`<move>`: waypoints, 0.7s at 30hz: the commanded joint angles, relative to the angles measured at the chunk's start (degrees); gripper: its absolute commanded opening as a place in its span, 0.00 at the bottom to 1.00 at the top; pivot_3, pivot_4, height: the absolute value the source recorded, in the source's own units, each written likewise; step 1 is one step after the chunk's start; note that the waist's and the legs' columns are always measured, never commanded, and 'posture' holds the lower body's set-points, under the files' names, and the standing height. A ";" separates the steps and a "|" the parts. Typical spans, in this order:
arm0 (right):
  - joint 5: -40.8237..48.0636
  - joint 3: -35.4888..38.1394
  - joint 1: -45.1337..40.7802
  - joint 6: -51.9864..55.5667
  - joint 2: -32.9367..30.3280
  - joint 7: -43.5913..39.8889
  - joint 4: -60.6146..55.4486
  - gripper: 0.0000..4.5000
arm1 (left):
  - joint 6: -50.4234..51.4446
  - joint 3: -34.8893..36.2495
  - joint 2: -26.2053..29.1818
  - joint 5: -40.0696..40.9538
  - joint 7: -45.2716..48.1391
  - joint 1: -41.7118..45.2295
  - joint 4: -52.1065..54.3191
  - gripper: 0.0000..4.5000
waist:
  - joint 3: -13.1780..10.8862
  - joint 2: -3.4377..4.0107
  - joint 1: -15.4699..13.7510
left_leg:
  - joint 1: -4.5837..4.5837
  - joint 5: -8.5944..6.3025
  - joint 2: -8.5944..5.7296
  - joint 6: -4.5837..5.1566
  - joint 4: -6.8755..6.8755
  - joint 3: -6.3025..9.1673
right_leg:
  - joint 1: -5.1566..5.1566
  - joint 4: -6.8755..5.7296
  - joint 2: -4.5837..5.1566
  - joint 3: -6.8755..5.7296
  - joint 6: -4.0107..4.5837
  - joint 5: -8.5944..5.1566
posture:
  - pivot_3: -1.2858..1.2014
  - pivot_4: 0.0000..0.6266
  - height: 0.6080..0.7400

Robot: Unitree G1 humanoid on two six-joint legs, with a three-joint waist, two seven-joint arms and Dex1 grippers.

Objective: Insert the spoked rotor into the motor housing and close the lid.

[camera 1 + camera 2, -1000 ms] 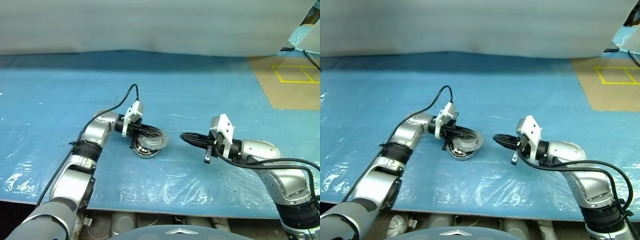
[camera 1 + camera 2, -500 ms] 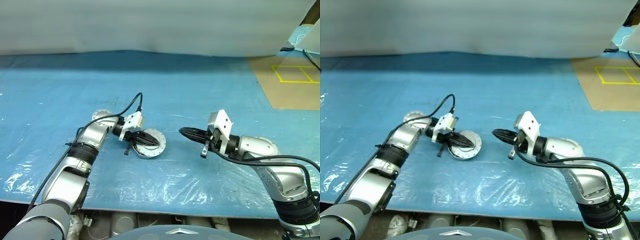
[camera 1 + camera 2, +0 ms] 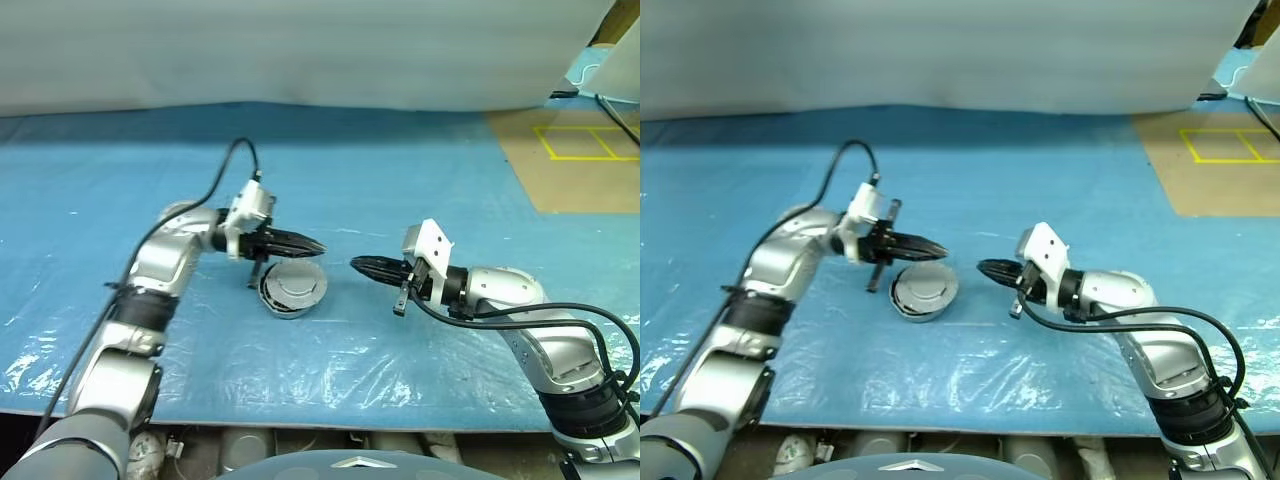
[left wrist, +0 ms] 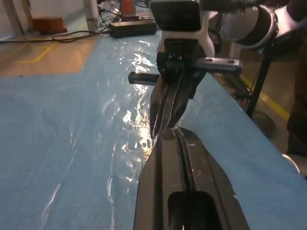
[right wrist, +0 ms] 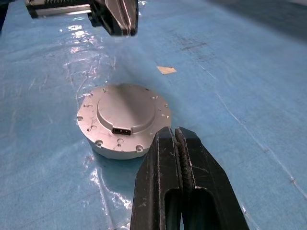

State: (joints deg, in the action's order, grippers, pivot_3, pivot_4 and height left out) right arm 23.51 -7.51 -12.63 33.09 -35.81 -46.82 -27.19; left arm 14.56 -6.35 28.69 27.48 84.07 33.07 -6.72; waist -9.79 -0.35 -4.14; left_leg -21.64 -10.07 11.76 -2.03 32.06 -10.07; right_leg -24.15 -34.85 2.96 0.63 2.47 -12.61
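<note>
— Where is the silvery-grey round metal lid [image 3: 292, 288]?

— Centre frame, flat on the grey motor housing [image 5: 103, 146] on the blue plastic-covered surface [image 3: 420, 180], raised centre up; round, so no long axis.

— And the claws?

— Left claw [image 3: 312, 245] just above its upper edge, nearer; right claw [image 3: 358, 265] to its right. Both closed, empty.
</note>
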 commanded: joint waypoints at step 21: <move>-2.86 -11.38 -16.18 -8.07 11.77 -15.11 24.73 1.00 | 1.90 13.81 8.95 3.11 -17.13 -39.90 24.42 0.00 | -0.01 0.02 0.24 | -0.11 -0.01 0.08 0.03 0.11 0.02 | 0.03 0.02 0.03 -0.24 -0.01 -0.02 | 0.52 0.24 1.00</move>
State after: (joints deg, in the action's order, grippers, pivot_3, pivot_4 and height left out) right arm 20.38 -18.93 -28.04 26.49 -24.54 -60.63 -2.04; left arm 19.48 5.73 38.16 31.29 68.16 -6.06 15.99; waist -9.81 -0.32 -3.89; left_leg -21.75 -10.08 11.83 -2.00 32.17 -10.05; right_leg -24.11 -34.83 3.01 0.39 2.46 -12.63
